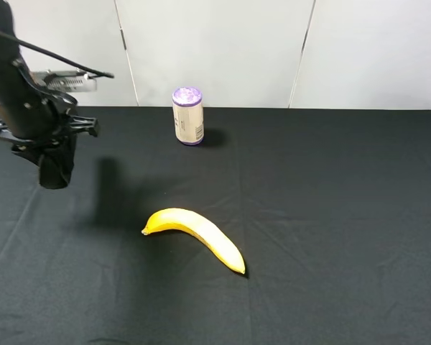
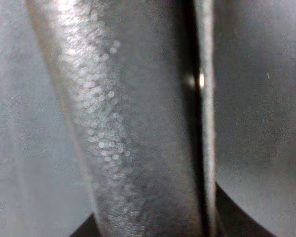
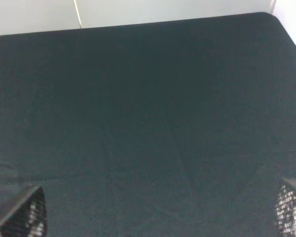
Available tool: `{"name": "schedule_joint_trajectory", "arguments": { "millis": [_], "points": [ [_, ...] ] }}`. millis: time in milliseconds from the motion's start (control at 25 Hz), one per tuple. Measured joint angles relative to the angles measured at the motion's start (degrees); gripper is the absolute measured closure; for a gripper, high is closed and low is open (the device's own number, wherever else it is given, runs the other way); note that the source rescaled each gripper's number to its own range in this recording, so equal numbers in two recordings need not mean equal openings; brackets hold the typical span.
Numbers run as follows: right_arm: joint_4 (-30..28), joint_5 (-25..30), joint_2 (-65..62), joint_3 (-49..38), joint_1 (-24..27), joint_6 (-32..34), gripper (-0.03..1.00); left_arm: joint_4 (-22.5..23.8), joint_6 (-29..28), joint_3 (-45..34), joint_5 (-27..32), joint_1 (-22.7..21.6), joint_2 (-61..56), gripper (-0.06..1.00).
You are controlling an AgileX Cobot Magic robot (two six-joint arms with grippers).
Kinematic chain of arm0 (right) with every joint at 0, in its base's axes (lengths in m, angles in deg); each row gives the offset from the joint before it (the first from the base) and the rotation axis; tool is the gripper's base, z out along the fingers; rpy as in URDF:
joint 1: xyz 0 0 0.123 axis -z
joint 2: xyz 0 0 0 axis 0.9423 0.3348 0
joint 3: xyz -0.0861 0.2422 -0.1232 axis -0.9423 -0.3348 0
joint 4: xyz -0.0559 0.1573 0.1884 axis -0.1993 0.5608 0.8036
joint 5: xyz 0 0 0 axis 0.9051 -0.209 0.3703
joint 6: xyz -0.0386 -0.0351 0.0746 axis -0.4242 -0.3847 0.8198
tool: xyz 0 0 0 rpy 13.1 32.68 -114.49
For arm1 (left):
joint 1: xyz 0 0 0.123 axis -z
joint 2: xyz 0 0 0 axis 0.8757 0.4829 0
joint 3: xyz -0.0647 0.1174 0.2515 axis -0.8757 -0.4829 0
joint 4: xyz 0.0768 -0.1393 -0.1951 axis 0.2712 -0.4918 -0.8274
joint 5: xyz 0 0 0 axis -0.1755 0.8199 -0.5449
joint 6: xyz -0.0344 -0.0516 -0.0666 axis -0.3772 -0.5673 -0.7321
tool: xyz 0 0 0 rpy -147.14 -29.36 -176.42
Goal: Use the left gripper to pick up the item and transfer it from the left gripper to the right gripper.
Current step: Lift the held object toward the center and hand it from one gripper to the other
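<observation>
While the left gripper's fingers pinch the item, a grainy, leather-like black pouch hanging above the black cloth worktop, the right gripper's mesh-textured fingers stand wide apart.

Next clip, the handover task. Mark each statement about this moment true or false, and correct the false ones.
1. The item hangs from the left gripper, clear of the table. True.
2. The banana sits between the right gripper's fingers. False: it lies on the table, and nothing is between those fingers.
3. The can stands upright near the table's far edge. True.
4. The right gripper's fingers are closed. False: they are spread wide apart.
</observation>
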Motion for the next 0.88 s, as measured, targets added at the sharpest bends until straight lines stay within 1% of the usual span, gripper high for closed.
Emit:
{"name": "schedule_joint_trajectory", "arguments": {
  "millis": [160,320,600,880],
  "points": [
    [0.0,0.1,0.0,0.0,0.0,0.0,-0.03,0.0,2.7,0.0,4.5,0.0,-4.5,0.93],
    [0.0,0.1,0.0,0.0,0.0,0.0,-0.03,-0.7,6.8,0.0,8.7,0.0,-8.7,0.93],
    [0.0,0.1,0.0,0.0,0.0,0.0,-0.03,-7.0,17.2,1.2,16.6,0.0,-11.5,0.93],
    [0.0,0.1,0.0,0.0,0.0,0.0,-0.03,-12.6,27.9,2.4,16.6,0.0,-11.5,0.93]
  ]
}}
